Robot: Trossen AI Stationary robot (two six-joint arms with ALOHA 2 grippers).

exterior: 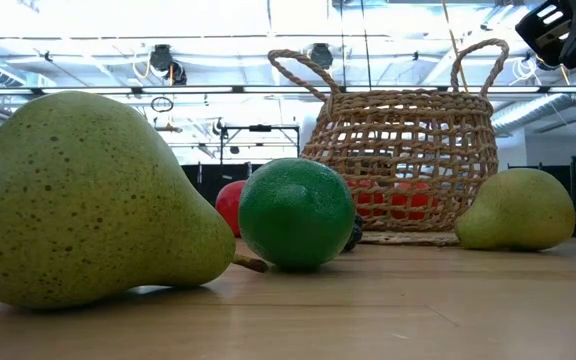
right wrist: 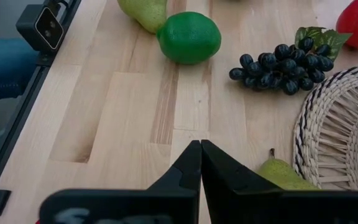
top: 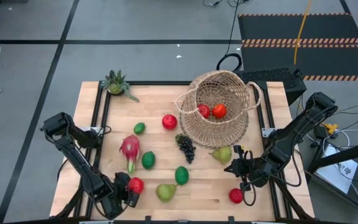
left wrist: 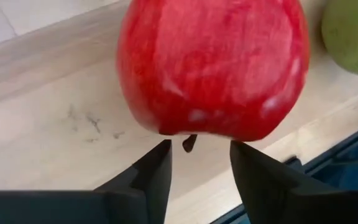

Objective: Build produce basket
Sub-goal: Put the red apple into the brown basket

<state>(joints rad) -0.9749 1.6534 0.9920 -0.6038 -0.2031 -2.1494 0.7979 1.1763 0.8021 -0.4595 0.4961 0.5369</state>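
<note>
Pale wooden table (top: pixel 166 146) carries the scattered produce; a red apple (left wrist: pixel 213 68) lies at the near-left edge, directly ahead of the left gripper (left wrist: pixel 199 163), whose fingers stand apart, not clamped on it. Basket (top: pixel 219 109) sits far-right; the right gripper (right wrist: pixel 201 163), pressed together, waits nearer it

— How many round red apples (top: pixel 169 122) do you count on the table?

— Three on the wood, plus two red-orange round fruits (top: pixel 219 111) inside the one tan woven wicker basket (top: pixel 229 127).

— And the round green limes (top: pixel 181 175)?

— Three. Two yellow-green pears (top: pixel 165 191) as well.

— Anything single?

— One pink dragon fruit with green tips (top: pixel 130 149), one bunch of dark purple grapes (top: pixel 186 147), and one small spiky green potted plant (top: pixel 116 83) at the far corner.

— Arms?

— Two dark ones.
</note>
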